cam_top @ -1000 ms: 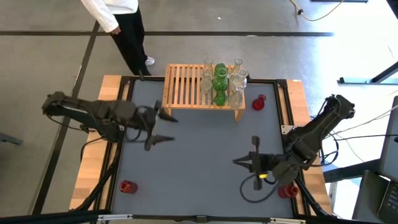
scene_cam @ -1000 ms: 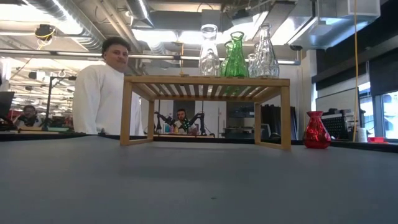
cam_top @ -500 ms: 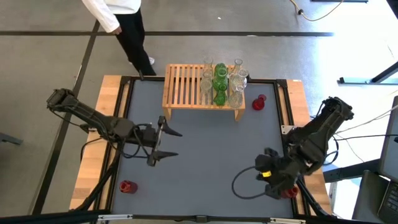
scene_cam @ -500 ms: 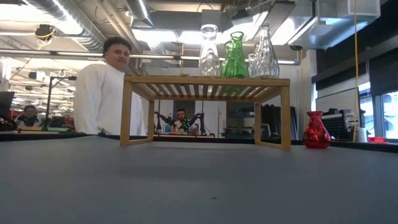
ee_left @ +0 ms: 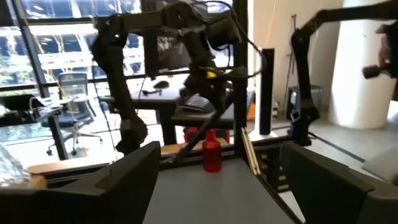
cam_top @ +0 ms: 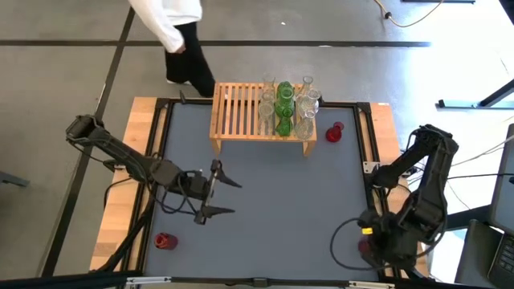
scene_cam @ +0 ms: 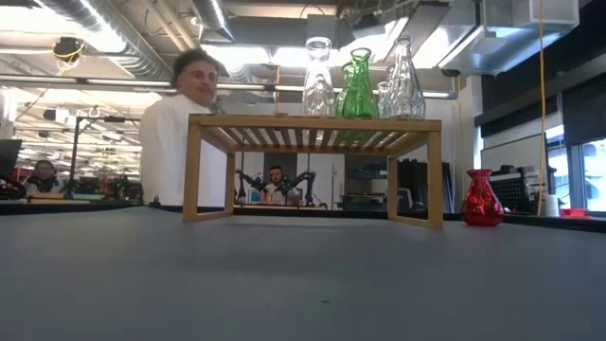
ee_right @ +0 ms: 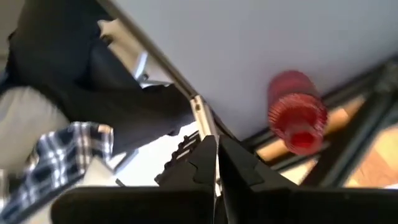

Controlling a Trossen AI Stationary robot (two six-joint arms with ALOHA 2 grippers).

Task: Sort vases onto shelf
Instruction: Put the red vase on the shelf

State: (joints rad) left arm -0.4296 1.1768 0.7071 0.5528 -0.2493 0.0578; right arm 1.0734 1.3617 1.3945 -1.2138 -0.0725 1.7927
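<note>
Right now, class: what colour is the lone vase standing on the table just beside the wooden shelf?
Red. The vase stands beside the shelf, clearest in the low view.

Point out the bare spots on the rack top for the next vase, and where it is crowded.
The shelf is bare on its left slats, from the left end up to the clear and green vases. Its right part is crowded with them. The red vase stands on the table off the right end.
</note>
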